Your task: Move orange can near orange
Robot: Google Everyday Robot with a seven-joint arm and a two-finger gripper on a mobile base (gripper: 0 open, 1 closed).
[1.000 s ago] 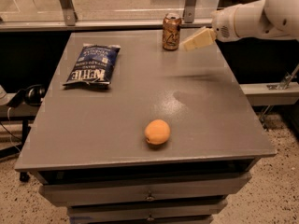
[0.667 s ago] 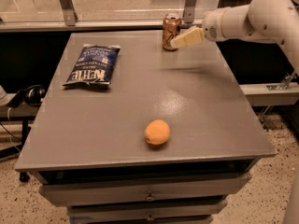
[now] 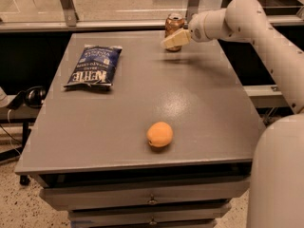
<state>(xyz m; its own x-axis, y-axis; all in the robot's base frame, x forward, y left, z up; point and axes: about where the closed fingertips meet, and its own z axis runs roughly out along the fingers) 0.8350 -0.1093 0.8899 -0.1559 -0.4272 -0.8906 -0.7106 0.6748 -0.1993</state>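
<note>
Presently, the gripper [image 3: 172,39] is at the orange can [image 3: 173,23], grip indeterminate; transfer toward the orange [image 3: 159,134] not yet done.

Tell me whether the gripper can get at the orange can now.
Probably yes. The gripper is right at the can, at the far edge of the table, nothing between them; the bag and orange lie well away.

Cream end effector [image 3: 174,39] on white arm [image 3: 247,14]
</note>
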